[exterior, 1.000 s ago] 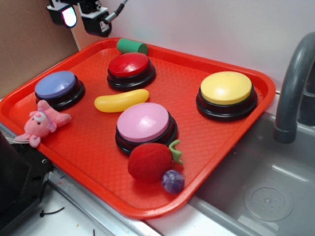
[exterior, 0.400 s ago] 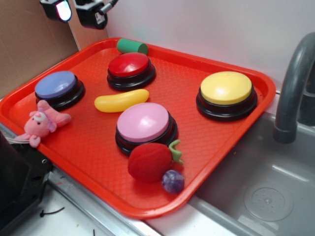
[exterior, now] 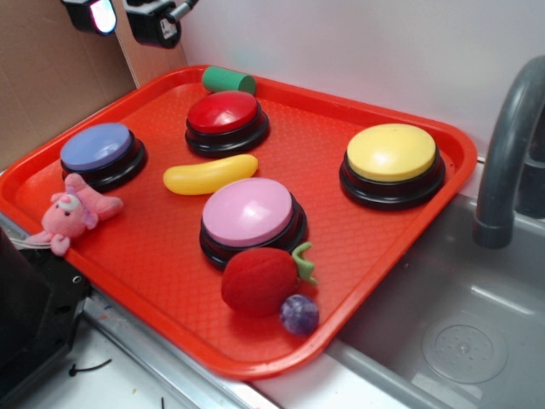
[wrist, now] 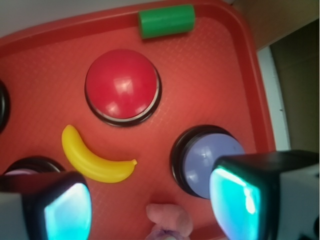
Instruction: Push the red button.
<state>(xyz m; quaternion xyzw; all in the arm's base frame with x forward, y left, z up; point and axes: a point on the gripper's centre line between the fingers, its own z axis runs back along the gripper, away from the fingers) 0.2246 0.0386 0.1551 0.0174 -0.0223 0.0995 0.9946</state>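
Near the back edge of the orange-red tray (exterior: 409, 256) sits the red button (exterior: 224, 113), a glossy dome on a black base; just behind it lies a green cylinder (exterior: 228, 80), and just in front of it a yellow toy banana (exterior: 210, 174); the blue button (exterior: 96, 146) stands off to one side, the pink button (exterior: 249, 211) nearer the camera, the yellow button (exterior: 392, 152) well apart on the far side. High in the upper left corner of the exterior view hangs the gripper (exterior: 123, 17), above the tray's back corner and clear of everything on it; from there the red button lies down and toward the tray's middle, so the coming move looks like a sideways shift followed by a descent.

Seen from the wrist camera, the red button (wrist: 122, 85) shows ahead of the fingers and between their lines, slightly nearer the one at lower left; the blue button (wrist: 212, 162) lies close by the other finger, and the banana (wrist: 95, 160) crosses the space between dome and fingers; a pink soft toy (wrist: 169, 219) peeks in at the bottom edge.

The two fingers (wrist: 240, 200) stand wide apart, pads glowing cyan, with nothing between them and touching nothing; for a press, either closed tips or one pad would need to land on the dome's crown, and the risk appears to be brushing the banana or the blue button instead.
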